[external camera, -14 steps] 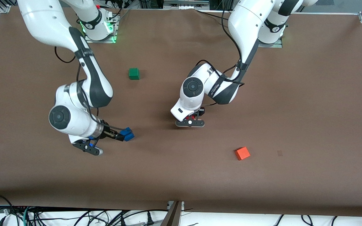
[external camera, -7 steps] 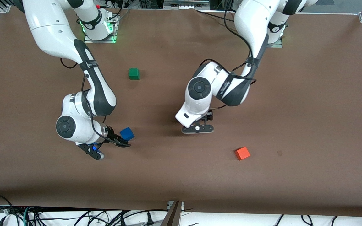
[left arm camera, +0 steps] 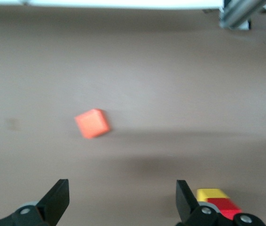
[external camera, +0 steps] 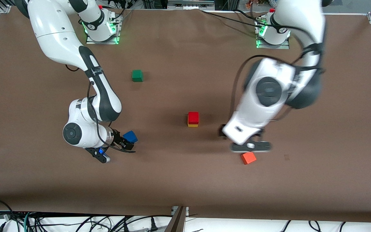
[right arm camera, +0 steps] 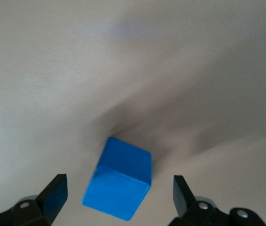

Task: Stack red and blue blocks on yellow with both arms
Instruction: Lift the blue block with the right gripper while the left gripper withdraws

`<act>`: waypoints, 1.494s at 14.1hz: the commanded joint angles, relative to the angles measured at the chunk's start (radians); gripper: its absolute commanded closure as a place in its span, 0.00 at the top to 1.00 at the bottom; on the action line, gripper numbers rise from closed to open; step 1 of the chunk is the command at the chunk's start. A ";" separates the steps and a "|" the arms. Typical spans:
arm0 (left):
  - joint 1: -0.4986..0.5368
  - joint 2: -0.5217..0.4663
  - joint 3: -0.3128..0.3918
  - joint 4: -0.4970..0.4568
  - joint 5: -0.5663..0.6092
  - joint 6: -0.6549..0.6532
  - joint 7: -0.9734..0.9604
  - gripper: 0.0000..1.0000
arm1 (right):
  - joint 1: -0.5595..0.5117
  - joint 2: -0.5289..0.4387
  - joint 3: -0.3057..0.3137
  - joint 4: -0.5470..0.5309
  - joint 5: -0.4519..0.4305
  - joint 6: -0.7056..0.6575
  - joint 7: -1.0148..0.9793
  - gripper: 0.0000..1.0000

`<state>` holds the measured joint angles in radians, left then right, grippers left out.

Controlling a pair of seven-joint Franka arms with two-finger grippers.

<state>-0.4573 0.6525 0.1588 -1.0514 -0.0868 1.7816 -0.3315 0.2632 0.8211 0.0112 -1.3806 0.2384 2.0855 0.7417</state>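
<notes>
The red block [external camera: 193,117] sits squarely on the yellow cube [external camera: 192,125] at mid-table, with nothing touching them. In the left wrist view the same pair shows as red block [left arm camera: 226,207] and yellow cube [left arm camera: 211,193] beside one finger. My left gripper [left arm camera: 122,197] hangs open and empty above the table, between that stack and the orange cube. The blue block [external camera: 130,137] lies on the table toward the right arm's end. My right gripper [right arm camera: 119,194] is low and open, its fingers either side of the blue block [right arm camera: 120,181] with gaps to both faces.
An orange cube [external camera: 248,158] lies just nearer the front camera than the left hand [external camera: 249,145], and shows in the left wrist view as well [left arm camera: 92,123]. A green cube [external camera: 137,75] stands closer to the robot bases than the blue block.
My left gripper has opened, left the red block on the yellow cube, risen and swung toward the left arm's end. The right hand shifted slightly around the blue block.
</notes>
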 commanded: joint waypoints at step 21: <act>0.348 -0.390 -0.019 -0.255 0.015 -0.254 0.220 1.00 | 0.295 -0.102 0.004 0.230 -0.183 -0.317 -0.031 0.40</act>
<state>-0.1199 0.3578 0.1535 -1.1671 -0.0869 1.5059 -0.1107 0.5173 0.7033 0.0243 -1.1913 0.0700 1.7998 0.7261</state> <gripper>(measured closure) 0.000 0.458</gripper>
